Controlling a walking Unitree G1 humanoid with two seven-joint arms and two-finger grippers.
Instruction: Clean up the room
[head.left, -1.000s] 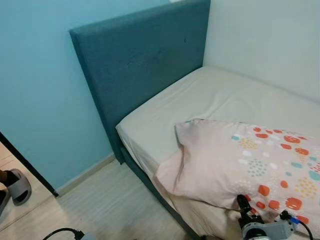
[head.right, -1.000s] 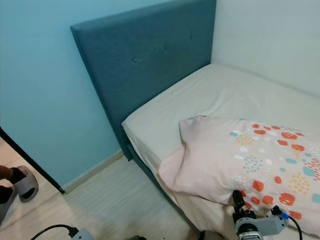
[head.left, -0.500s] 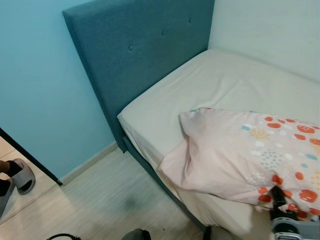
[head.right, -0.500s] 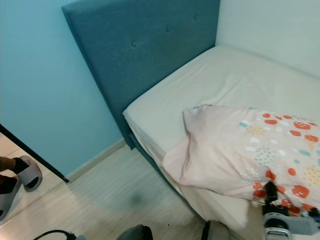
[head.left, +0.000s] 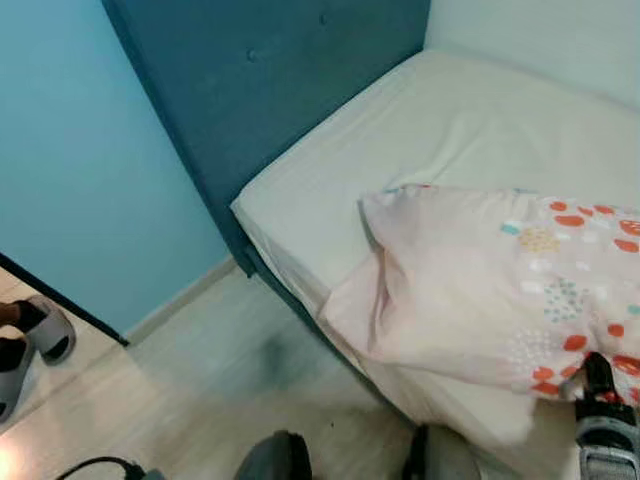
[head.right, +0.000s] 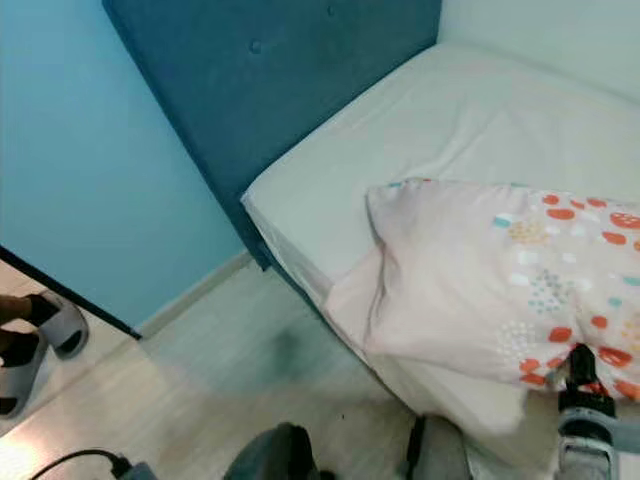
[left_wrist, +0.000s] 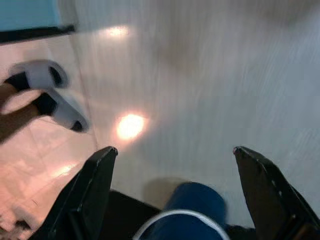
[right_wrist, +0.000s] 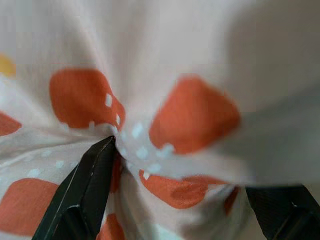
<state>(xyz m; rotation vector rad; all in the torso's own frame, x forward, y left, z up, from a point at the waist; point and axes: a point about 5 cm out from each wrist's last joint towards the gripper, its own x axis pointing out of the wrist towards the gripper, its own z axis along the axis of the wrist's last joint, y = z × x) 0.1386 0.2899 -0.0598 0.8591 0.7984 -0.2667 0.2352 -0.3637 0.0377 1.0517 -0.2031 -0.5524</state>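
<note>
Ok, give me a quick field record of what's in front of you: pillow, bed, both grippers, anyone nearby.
pillow: pink pillow with coloured dots, lying on the bed, its near corner hanging over the edge
bed: cream mattress, blue headboard
right gripper: right gripper at the pillow's near edge, fabric bunched between its fingers
left gripper: left gripper open, over the pale wood floor
person: feet in grey slippers at the doorway, to the robot's left

A pale pink pillow (head.left: 480, 280) with orange and teal dots lies slumped over the bed's near edge.
</note>
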